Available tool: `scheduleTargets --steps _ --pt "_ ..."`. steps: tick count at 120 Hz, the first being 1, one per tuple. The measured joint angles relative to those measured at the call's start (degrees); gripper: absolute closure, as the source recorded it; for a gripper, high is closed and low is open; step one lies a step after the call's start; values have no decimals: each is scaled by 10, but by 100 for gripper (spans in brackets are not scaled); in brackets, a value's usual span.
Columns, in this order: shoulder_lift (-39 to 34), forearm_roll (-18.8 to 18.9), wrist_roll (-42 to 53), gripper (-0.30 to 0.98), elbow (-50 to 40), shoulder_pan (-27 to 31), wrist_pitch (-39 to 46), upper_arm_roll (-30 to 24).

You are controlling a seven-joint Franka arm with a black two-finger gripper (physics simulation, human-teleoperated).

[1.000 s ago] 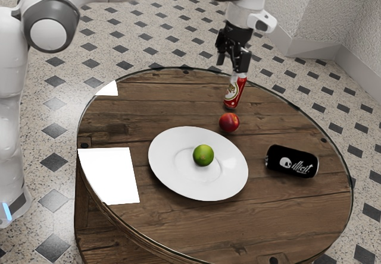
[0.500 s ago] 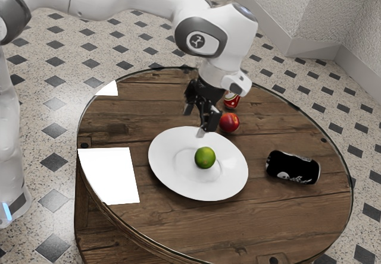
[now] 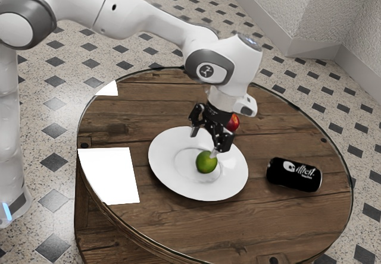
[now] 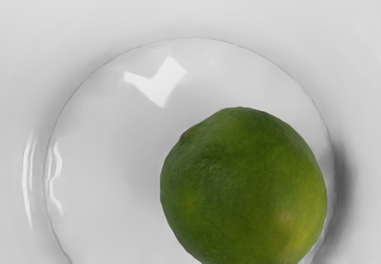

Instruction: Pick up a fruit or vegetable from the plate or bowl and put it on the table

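In the exterior view, the white arm (image 3: 140,20) comes in from the exterior view's left and bends down over the plate (image 3: 164,178). The black tool (image 3: 204,143) is open, with its two tips spread wide and nothing between them. One tip is very near the green lime (image 3: 206,162), but it is hard to tell if they touch. The lime sits on the white plate, a bit off the middle. A red fruit (image 3: 234,123) peeks out from behind the tool, past the plate's edge. A black can (image 3: 293,175) lies on its side on the brown wood surface (image 3: 250,228), off toward the exterior view's right. A big white patch (image 3: 113,175) is on the other side of the plate.

In the wrist view, the lime is big and round, green with some yellow. It sits inside the plate's round line (image 4: 196,38), closer to one side. Shiny spots (image 4: 158,82) show on the plate near it.
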Motion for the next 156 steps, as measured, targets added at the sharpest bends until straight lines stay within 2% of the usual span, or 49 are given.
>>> scheduleTargets --steps 58,82,102,156 --pt "6 -6 -53 0 -40 -16 67 -11" --pt "33 -3 -62 0 -33 -11 77 -11" --pt "42 7 -66 0 -8 -12 79 -11" --pt "60 25 -68 0 -11 -11 90 -11"
